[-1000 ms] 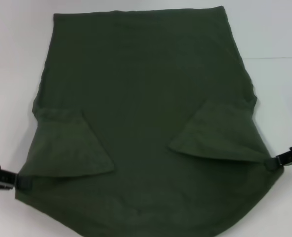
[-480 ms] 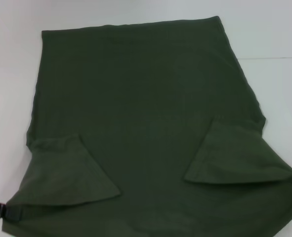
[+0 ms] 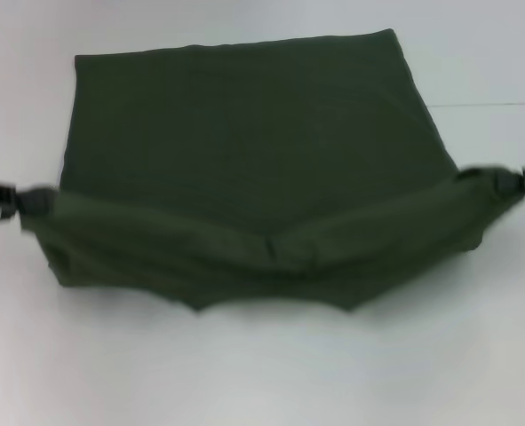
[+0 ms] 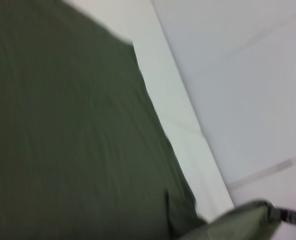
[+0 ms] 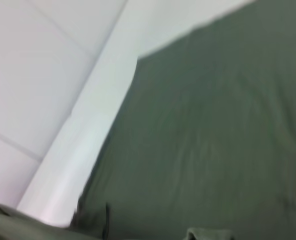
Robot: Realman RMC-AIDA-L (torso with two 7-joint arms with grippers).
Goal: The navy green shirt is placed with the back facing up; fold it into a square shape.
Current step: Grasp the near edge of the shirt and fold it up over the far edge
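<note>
Shirt (image 3: 244, 133) lies on the white table (image 3: 262, 373), far half flat. Near edge is raised off the table and strung between the two grippers, sagging in the middle into a thick roll.

Left gripper (image 3: 18, 202) sits at the shirt's left end, closed on a bunched corner of fabric. Right gripper (image 3: 513, 180) sits at the shirt's right end, closed on the opposite corner. Both are level with each other and well apart, so the lifted edge stays taut enough not to drop back.

Judgement: this is the lengthwise fold, near edge being carried over toward the far edge. Holding both corners at equal height keeps the fold line straight across the shirt.

Left wrist view: flat fabric, table edge, and the far pinched corner with the right gripper. Right wrist view: flat fabric, table, and bunched fabric at the bottom.

Risk: centre sag may land as a wrinkle.
</note>
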